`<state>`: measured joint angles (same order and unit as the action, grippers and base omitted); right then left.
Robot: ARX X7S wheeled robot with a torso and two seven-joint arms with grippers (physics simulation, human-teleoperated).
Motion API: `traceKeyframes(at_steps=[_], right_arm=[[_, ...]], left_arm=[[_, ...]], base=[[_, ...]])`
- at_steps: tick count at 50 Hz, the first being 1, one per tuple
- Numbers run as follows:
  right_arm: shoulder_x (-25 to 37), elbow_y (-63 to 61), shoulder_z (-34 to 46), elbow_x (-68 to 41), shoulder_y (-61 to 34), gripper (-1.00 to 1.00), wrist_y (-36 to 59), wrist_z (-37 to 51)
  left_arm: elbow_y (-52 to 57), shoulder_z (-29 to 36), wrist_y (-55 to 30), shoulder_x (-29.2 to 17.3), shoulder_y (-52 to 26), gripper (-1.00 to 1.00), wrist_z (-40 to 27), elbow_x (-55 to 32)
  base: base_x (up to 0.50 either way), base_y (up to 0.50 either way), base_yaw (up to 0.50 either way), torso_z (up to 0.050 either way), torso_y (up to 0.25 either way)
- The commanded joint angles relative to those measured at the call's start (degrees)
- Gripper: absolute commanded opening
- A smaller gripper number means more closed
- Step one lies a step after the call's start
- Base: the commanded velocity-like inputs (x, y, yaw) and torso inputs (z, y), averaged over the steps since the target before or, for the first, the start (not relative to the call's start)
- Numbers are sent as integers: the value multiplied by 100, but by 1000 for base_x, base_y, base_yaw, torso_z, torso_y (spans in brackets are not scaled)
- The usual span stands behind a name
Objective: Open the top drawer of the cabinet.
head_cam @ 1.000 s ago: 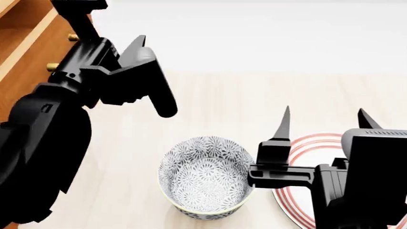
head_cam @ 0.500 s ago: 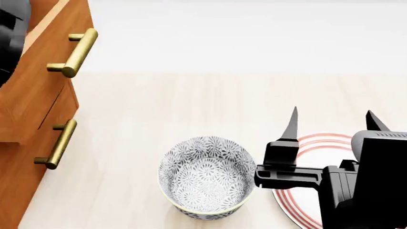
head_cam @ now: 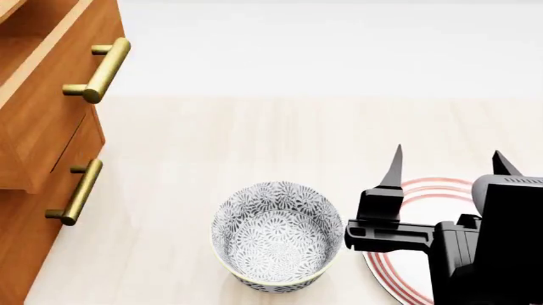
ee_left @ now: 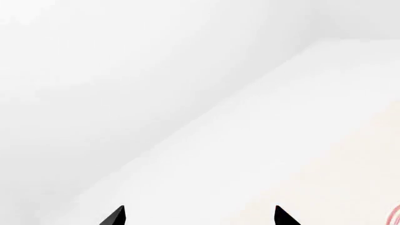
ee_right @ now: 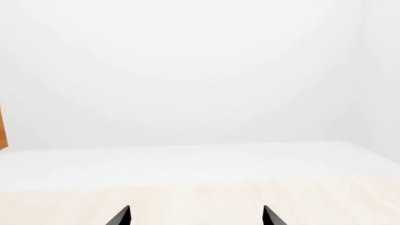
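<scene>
Head view: tall orange-brown wooden cabinet (head_cam: 25, 210) at the left edge of the frame; its uppermost drawer, the top drawer (head_cam: 51, 108), stands pulled out ahead of the drawer front below, plain wood interior visible at the upper left corner; brass cylindrical bar handle (head_cam: 103, 68) on its front, nothing touching it; a second brass bar handle (head_cam: 78, 192) on the lower drawer front, that drawer flush.

Right gripper (head_cam: 446, 162): black, two pointed fingers spread wide apart, nothing between them; it hangs over the white plate with red rings (head_cam: 398, 270), just beside the round bowl with a grey-and-white floral pattern (head_cam: 276, 235); bowl and plate both rest on the pale wood-grain floor (head_cam: 280, 136), bowl near the cabinet but apart from it.

Right wrist view: only the two black fingertips (ee_right: 122, 216) show, set wide apart, empty; a sliver of cabinet wood at the frame edge.

Left gripper (ee_left: 196, 216): seen only in the left wrist view; two black tips well apart, holding nothing, facing blank white wall and floor; a trace of the plate's red rim at the frame edge.
</scene>
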<state>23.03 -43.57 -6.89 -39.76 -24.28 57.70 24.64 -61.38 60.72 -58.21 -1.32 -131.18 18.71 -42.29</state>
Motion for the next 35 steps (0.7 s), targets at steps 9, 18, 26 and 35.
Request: traceKeyframes(at_steps=[9, 18, 26, 35], right_arm=[[-36, 49, -37, 133, 3, 100, -89, -64], [-18, 86, 13, 154, 26, 100, -138, -71], [-4, 95, 21, 133, 19, 100, -137, -58], [16, 93, 4, 101, 10, 100, -136, -38]], left_arm=[[-1214, -160, -244, 131, -381, 100, -822, -1152], [-1360, -1211, -331, 131, -267, 100, -1626, -419], [-1360, -1789, -277, 131, -204, 100, -1892, 151], [-1361, -2786, -506, 131, 62, 100, -1934, 984]], base=[[0, 0, 0, 0, 0], [0, 0, 0, 0, 0], [0, 0, 0, 0, 0], [0, 0, 0, 0, 0]])
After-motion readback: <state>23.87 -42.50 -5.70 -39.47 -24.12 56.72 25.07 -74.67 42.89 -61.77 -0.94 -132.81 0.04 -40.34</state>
